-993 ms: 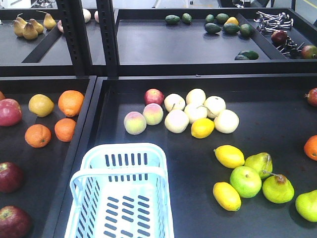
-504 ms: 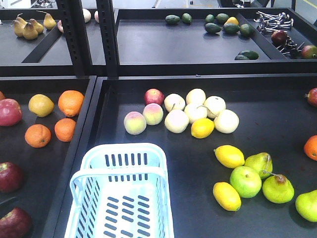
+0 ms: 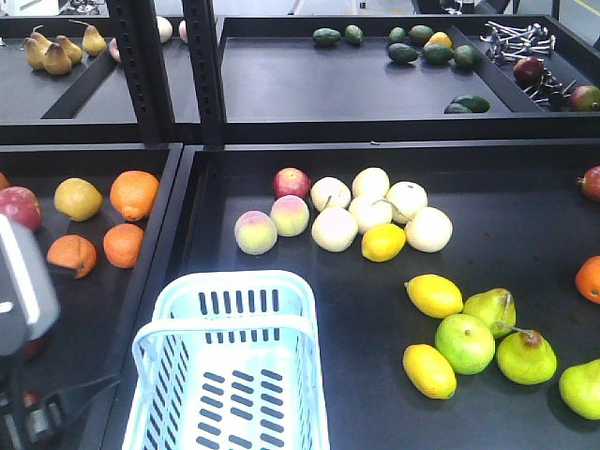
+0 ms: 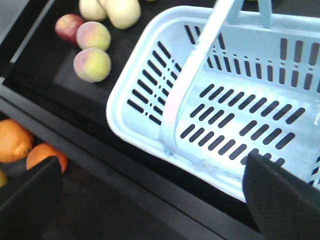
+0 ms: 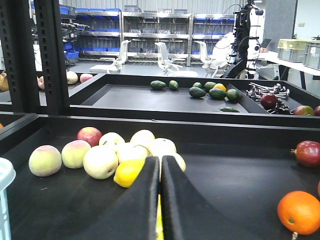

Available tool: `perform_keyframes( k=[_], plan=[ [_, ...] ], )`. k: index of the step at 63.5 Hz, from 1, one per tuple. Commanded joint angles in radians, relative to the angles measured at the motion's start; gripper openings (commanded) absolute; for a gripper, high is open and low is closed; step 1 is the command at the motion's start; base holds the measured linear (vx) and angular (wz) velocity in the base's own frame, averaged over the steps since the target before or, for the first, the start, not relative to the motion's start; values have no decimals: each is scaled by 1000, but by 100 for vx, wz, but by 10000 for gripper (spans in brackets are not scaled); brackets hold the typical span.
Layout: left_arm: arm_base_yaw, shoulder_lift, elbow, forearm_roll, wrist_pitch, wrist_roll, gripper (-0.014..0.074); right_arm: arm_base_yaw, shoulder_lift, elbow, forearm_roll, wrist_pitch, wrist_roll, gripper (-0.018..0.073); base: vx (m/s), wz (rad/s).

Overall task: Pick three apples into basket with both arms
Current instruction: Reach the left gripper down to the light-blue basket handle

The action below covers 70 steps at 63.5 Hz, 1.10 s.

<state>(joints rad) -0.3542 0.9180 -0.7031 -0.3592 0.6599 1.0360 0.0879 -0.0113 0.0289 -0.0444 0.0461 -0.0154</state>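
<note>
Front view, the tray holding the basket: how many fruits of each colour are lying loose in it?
Pale cream fruits: 6
Green fruits: 4
Yellow lemons: 3
Pink-yellow peaches: 2
Red apples: 2
Orange: 1
Total: 18

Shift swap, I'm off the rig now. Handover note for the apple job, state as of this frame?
Left gripper: open, empty, hovering beside the basket.
Right gripper: shut, empty, low over the right tray.
Apples: two dark red ones seen in the left tray's near corner a second ago are now behind the left arm; third visible at the left tray's left edge, near the oranges.
Done: nothing, no apple in the basket.
Left: all three picks and drops.
</note>
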Motion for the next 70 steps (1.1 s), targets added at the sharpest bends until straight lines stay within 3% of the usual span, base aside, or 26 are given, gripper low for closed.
perform_keyframes(
  k=[1, 9, 14, 22, 33, 44, 54, 70],
  plan=[
    [-43, 49, -69, -4, -74, -21, 695, -7, -14, 13, -4, -77, -11, -9, 0, 0],
    [-111, 136, -128, 60, -74, -31, 689, -7, -14, 13, -4, -77, -11, -9, 0, 0],
    [-163, 197, -162, 125, -74, -81, 682, -7, -14, 13, -4, -77, -11, -9, 0, 0],
    [-255, 288, -198, 304, -75, -186, 680, -7, -14, 13, -4, -77, -11, -9, 0, 0],
    [-351, 418, -256, 571, -74, -407, 676, -7, -14, 13, -4, -77, -11, -9, 0, 0],
    [-396, 513, -290, 763, -75, -558, 641, -7, -14, 13, -4, -77, -11, -9, 0, 0],
    [-396, 570, -300, 838, -82, -627, 573, -7, -14, 13, -4, -77, -11, -9, 0, 0],
    [-396, 586, -300, 852, -97, -644, 376, -7, -14, 13, -4, -77, -11, -9, 0, 0]
  ],
)
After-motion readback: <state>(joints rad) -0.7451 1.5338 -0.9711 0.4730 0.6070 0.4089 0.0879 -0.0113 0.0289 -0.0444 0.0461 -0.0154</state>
